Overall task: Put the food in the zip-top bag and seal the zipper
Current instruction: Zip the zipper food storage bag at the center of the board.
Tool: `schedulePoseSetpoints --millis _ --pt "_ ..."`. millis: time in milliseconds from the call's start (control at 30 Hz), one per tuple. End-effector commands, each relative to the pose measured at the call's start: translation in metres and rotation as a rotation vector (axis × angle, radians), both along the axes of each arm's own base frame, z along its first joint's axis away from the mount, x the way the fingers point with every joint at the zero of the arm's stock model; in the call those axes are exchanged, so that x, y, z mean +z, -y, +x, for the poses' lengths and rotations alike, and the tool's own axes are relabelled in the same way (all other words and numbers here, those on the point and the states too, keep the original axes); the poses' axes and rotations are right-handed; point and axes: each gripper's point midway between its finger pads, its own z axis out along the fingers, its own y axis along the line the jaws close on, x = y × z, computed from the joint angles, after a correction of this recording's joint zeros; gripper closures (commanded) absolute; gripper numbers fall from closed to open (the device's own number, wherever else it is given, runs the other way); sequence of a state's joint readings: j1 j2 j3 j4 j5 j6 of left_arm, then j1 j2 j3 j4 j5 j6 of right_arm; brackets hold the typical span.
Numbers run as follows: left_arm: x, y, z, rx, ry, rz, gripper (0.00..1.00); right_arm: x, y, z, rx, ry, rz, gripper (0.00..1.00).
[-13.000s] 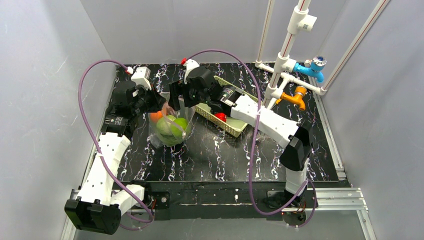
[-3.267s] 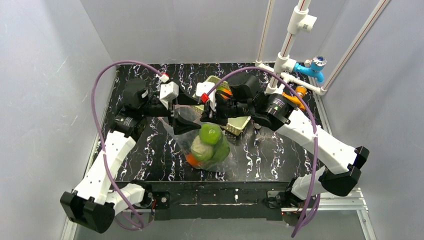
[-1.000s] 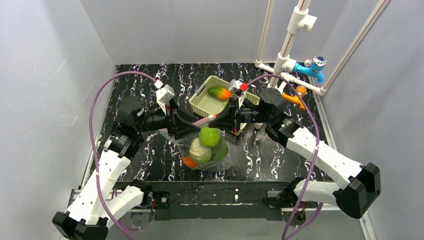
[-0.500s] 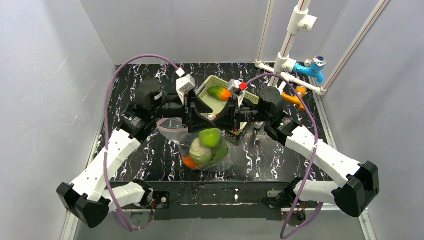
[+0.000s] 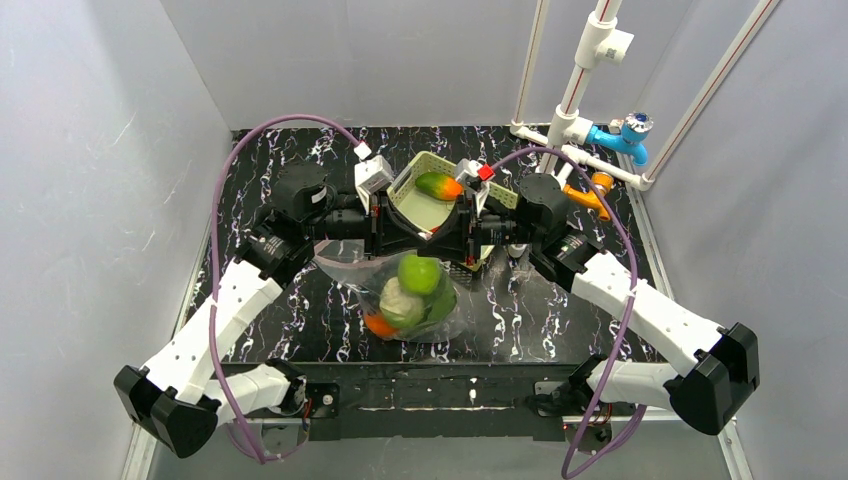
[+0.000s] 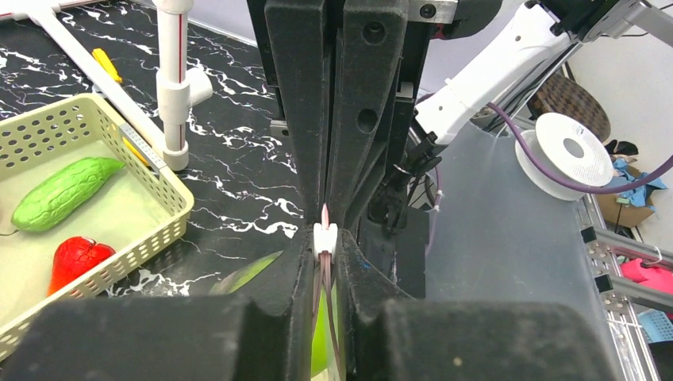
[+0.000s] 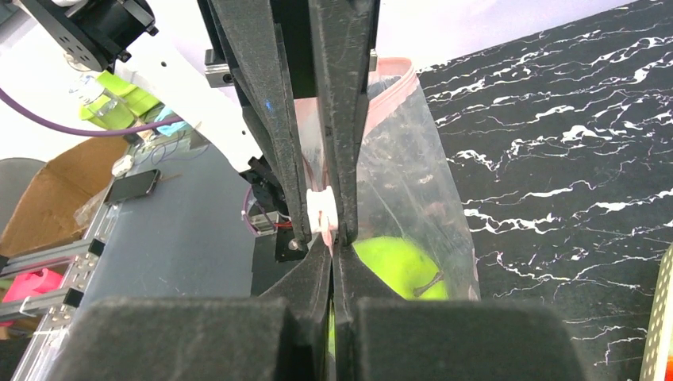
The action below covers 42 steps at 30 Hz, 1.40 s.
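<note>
The clear zip-top bag [image 5: 400, 300] hangs in the middle of the table between both grippers, holding a green apple [image 5: 420, 272], a pale cabbage [image 5: 398, 300] and an orange [image 5: 378, 324]. My left gripper [image 5: 398, 228] [image 6: 325, 238] is shut on the pink zipper [image 6: 325, 213], its jaws pressed against the white slider [image 6: 325, 236]. Tip to tip with it, my right gripper [image 5: 440, 235] [image 7: 333, 238] is shut on the same pink strip [image 7: 393, 75] at the bag's [image 7: 413, 182] mouth. The apple [image 7: 397, 266] shows through the plastic below.
The cream lattice basket [image 5: 408, 180] [image 6: 171, 186] stands just behind the grippers, with a mango [image 5: 438, 185], a cucumber [image 6: 63, 190] and a small red piece [image 6: 75, 260] in it. A white pipe stand [image 5: 575, 90] with blue [image 5: 625, 135] and orange [image 5: 590, 195] taps rises at the back right.
My left gripper has moved right along the bag's mouth up to the right gripper and closed on the zipper at the slider. The right arm has moved right and a little up, and its gripper has closed.
</note>
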<state>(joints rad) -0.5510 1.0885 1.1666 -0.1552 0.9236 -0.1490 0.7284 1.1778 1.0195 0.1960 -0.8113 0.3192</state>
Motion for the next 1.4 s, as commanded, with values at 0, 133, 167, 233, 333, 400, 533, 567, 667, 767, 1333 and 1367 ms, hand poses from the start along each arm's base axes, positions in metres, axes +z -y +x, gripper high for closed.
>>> schedulePoseSetpoints --millis 0,133,167,233,333,400,533,567,667,767,1333,1367 --pt "0.002 -0.004 -0.004 -0.002 0.020 0.028 1.00 0.039 0.003 0.005 -0.045 0.079 0.076 0.99" --pt "0.000 -0.005 -0.003 0.021 0.002 0.028 1.00 0.033 0.002 0.005 -0.052 0.035 0.083 0.99" --pt "-0.002 -0.005 -0.002 0.027 -0.006 0.028 1.00 0.031 0.001 0.005 -0.053 0.018 0.090 0.99" --pt "-0.007 -0.004 0.001 0.047 -0.029 0.028 1.00 0.026 0.003 0.009 -0.093 -0.006 0.113 0.99" --pt "-0.013 -0.002 0.006 0.076 -0.065 0.018 1.00 0.030 0.011 0.019 -0.206 -0.030 0.190 0.99" --pt "-0.015 -0.003 0.006 0.088 -0.067 0.012 1.00 0.034 0.017 0.021 -0.250 -0.035 0.214 0.99" --pt "-0.018 -0.009 0.004 0.111 -0.051 0.034 1.00 0.039 0.028 0.020 -0.286 -0.028 0.233 0.99" --pt "-0.018 -0.010 0.004 0.115 -0.051 0.040 1.00 0.040 0.029 0.019 -0.284 -0.030 0.240 0.99" --pt "-0.021 -0.014 0.002 0.125 -0.050 0.061 1.00 0.039 0.035 0.023 -0.305 -0.052 0.257 0.99" --pt "-0.025 -0.021 -0.001 0.148 -0.042 0.088 1.00 0.036 0.042 0.032 -0.341 -0.086 0.272 0.99" --pt "-0.045 -0.089 -0.010 0.452 0.011 0.266 1.00 0.004 0.098 0.071 -0.728 -0.151 0.267 0.99" --pt "-0.046 -0.091 -0.010 0.462 0.013 0.277 1.00 0.002 0.100 0.073 -0.742 -0.157 0.265 0.99"
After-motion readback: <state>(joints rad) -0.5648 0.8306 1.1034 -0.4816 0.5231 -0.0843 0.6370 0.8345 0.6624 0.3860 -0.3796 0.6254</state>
